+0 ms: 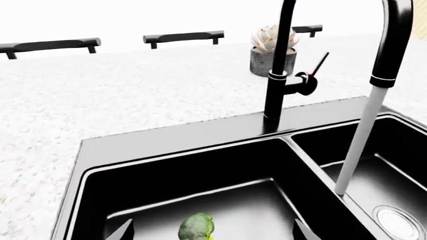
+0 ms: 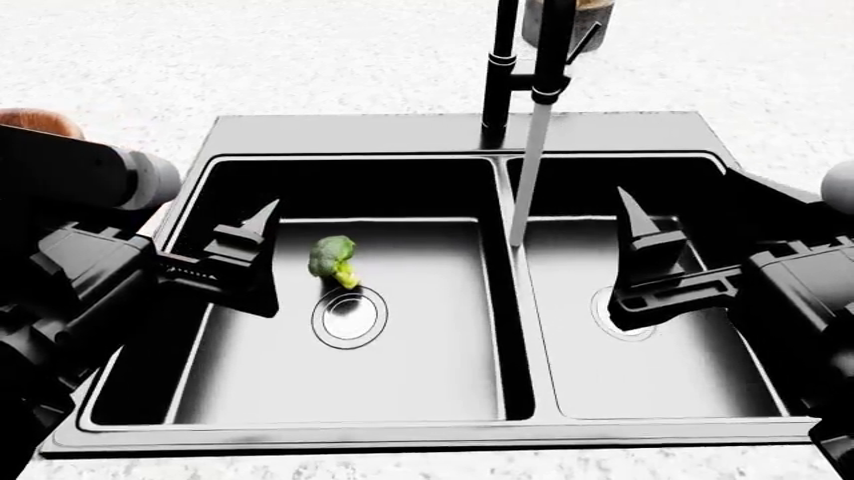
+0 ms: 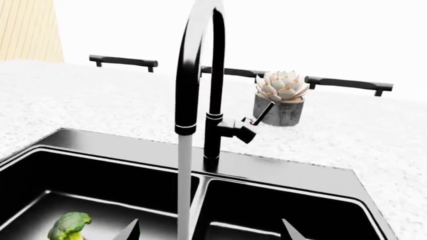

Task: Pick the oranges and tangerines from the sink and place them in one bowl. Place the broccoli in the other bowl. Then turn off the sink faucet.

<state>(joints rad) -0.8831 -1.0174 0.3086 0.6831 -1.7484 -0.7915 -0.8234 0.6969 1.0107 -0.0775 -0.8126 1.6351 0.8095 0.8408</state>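
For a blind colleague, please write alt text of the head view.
A black double sink holds one broccoli in its left basin, water running from the faucet. The left end effector sits open beside the broccoli; the right end effector is open too.

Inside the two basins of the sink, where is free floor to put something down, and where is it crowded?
The left basin of the sink is bare in front of its drain and along the divider. It is crowded between the broccoli and the left gripper. In the right basin, the floor nearest the robot is free; the water stream and the right gripper fill the back.
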